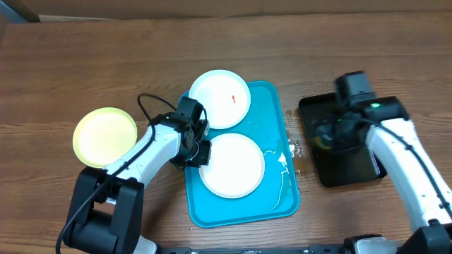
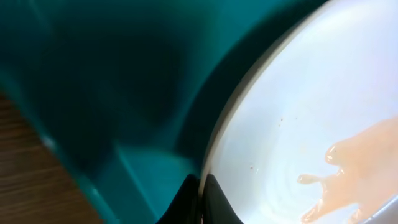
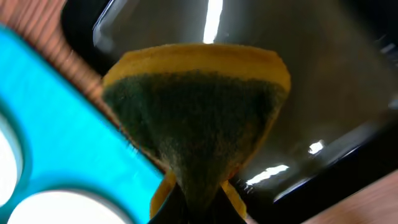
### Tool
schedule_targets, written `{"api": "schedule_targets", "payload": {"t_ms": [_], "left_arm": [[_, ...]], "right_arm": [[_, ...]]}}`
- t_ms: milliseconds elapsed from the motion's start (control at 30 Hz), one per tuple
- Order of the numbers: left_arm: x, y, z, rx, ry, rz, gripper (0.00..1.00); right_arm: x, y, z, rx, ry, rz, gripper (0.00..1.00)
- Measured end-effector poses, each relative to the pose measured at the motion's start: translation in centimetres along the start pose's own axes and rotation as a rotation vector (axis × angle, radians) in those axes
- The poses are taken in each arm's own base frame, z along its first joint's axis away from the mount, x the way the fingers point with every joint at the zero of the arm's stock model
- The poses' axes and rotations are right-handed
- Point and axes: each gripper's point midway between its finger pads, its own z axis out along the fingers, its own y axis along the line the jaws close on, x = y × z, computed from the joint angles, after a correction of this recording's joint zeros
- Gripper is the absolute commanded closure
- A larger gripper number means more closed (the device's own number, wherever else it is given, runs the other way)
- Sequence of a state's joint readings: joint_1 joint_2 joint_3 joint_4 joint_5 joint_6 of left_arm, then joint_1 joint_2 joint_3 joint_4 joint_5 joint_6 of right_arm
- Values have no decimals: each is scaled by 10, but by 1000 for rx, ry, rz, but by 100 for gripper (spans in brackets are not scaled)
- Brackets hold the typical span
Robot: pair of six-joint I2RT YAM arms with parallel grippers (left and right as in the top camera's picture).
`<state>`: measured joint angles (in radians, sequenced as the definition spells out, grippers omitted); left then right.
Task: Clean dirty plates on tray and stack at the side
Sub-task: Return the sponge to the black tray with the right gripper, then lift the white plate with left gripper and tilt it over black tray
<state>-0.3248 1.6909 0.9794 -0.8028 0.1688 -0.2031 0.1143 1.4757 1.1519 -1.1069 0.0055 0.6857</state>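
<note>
The big bright blue plastic tray (image 1: pixel 274 106) sat in the middle of the brown wooden table (image 1: pixel 85 56). Two round plates lay on it: the far white plate (image 1: pixel 219 99), with a small red mark, and the near white plate (image 1: pixel 233 166), with a runny orange smear (image 2: pixel 357 168). A round pale yellow-green plate (image 1: pixel 105 136) sat on the table, well apart to the left.

The left gripper (image 1: pixel 195 147) was at the near plate's left rim. It was pinching that rim. The right gripper (image 3: pixel 194 208) was squeezed tight on a yellow and green sponge (image 3: pixel 196 112), over the small shiny black tray (image 1: pixel 340 169).

The job in hand was probably wiping the near plate. To do it well, the left gripper needed to keep the rim steady. The sponge needed to come across, press flat on the smear and rub softly, so the plate did not slide.
</note>
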Motion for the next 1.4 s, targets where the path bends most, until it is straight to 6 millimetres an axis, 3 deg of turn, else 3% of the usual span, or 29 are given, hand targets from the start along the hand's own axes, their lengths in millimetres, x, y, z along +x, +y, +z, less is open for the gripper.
{"api": "schedule_targets", "payload": {"t_ms": [100, 200, 267, 367, 433, 633, 833, 1000, 1167, 1300, 1400], "left_arm": [[-13, -4, -18, -17, -16, 26, 96], [-25, -13, -38, -28, -39, 62, 96], [-32, -22, -50, -29, -57, 96, 96], [-44, -42, -67, -20, -101, 152, 96], [-52, -56, -77, -10, -136, 185, 96], [-84, -93, -106, 3, -296, 255, 96], [-123, -144, -130, 15, -557, 281, 96], [-143, -200, -149, 10, -782, 324, 96], [-149, -239, -122, -25, -853, 364, 96], [-146, -241, -100, -151, -863, 395, 96], [-143, -245, -105, -237, -908, 439, 96]], "right_arm": [[-16, -19, 13, -3, -3, 35, 94], [-10, -36, 40, -2, 38, 56, 91], [0, -47, 57, 5, 73, 64, 81], [14, -55, 70, -4, 121, 61, 51], [15, -54, 70, -24, 136, 69, 46], [0, -52, 47, -117, 165, 117, 45], [-40, -71, -12, -265, 65, 239, 44], [-37, -88, -32, -302, 59, 315, 45], [-31, -88, -32, -304, 82, 303, 45], [-30, -88, -32, -302, 87, 296, 45], [-30, -88, -32, -303, 85, 286, 45]]}}
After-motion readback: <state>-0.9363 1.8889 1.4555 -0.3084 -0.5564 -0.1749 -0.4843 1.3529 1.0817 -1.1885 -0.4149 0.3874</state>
